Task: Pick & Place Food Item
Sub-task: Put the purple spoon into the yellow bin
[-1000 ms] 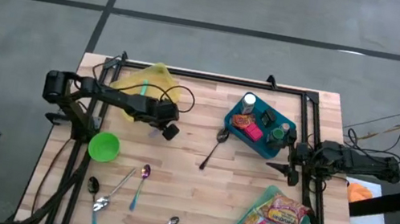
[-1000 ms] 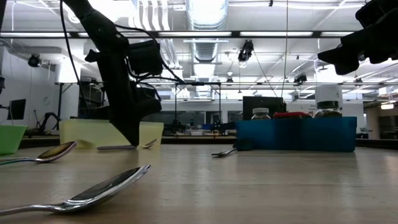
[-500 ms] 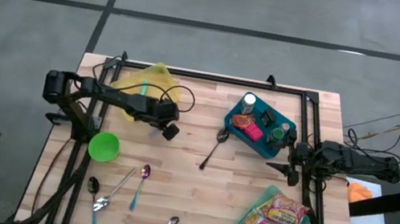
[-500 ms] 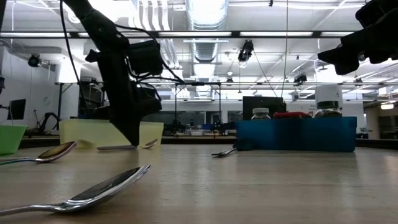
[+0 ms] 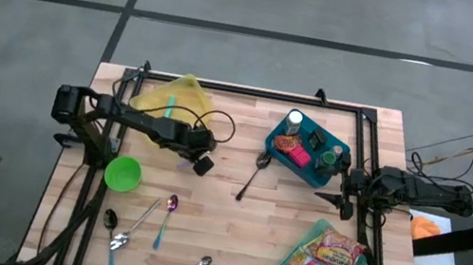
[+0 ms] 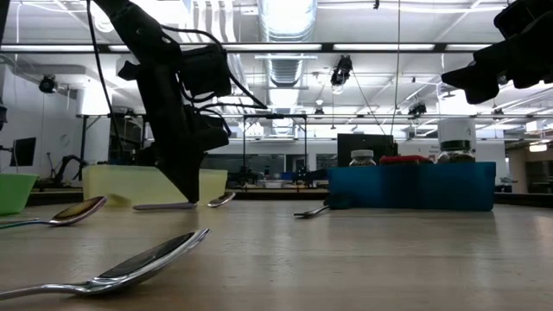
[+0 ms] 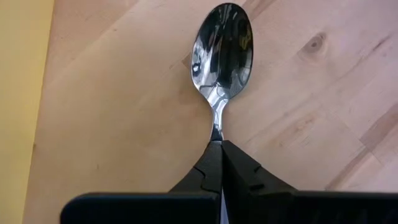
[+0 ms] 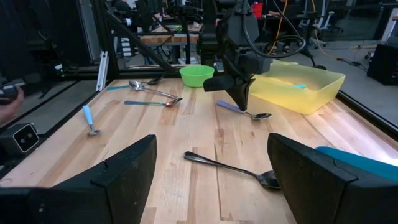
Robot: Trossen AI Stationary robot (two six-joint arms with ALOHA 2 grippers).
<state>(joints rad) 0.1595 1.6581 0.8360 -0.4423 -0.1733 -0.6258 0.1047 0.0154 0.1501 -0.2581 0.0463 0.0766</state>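
A metal spoon with a lilac handle lies just right of the yellow tub. My left gripper stands over it, pointing steeply down, shut on it. In the low view the spoon shows about level at table height, its bowl toward the right. A bag of snack packs lies at the near right. My right gripper waits open at the table's right edge, touching nothing. My left gripper pinches the spoon's handle just behind the neck between its two fingertips. The fingers come from above, slanting, and lie along the spoon, with the bowl pointing away from them. Whether the spoon is clear of the table, I cannot tell.
A blue bin with jars stands at the far right, a dark spoon beside it. A green bowl and several spoons lie at the near left. A black frame runs around the table.
My left gripper, still shut, has gone a little toward the table's right and near edges, taking the spoon with it. The spoon's bowl now lies farther right of the yellow tub.
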